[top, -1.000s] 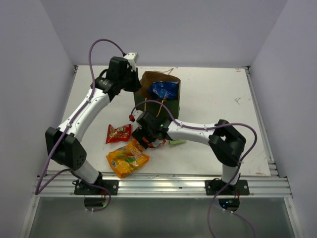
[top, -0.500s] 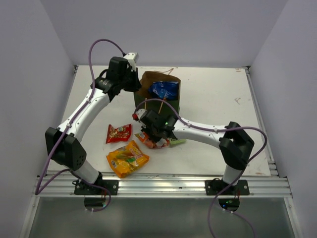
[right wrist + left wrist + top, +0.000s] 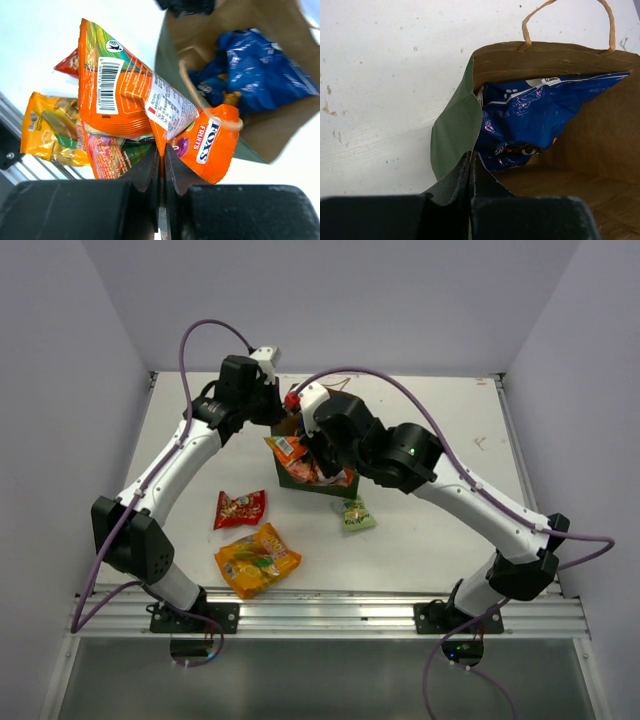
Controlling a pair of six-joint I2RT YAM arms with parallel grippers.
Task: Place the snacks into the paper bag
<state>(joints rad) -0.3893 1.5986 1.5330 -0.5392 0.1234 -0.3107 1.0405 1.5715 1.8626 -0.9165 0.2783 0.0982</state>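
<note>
The dark green paper bag (image 3: pixel 297 480) stands upright at mid-table, largely hidden under my right arm. My left gripper (image 3: pixel 273 410) (image 3: pixel 471 161) is shut on the bag's green rim flap (image 3: pixel 454 135). Inside the bag lies the blue Doritos bag (image 3: pixel 535 115) (image 3: pixel 262 70). My right gripper (image 3: pixel 305 462) (image 3: pixel 162 156) is shut on the orange-white packet (image 3: pixel 288 451) (image 3: pixel 125 100), held in the air at the bag's near-left rim. On the table lie the small red packet (image 3: pixel 240 508), the orange chip bag (image 3: pixel 257 560) (image 3: pixel 47 130) and the small green packet (image 3: pixel 354 514).
A tan cord handle (image 3: pixel 567 20) arches over the bag's far rim, and another cord (image 3: pixel 210 102) crosses the held packet. The aluminium rail (image 3: pixel 330 612) runs along the table's near edge. Grey walls enclose the table.
My right gripper shut on the orange-white packet on the table and lifted it up and back to the bag's mouth. The left arm has not moved.
</note>
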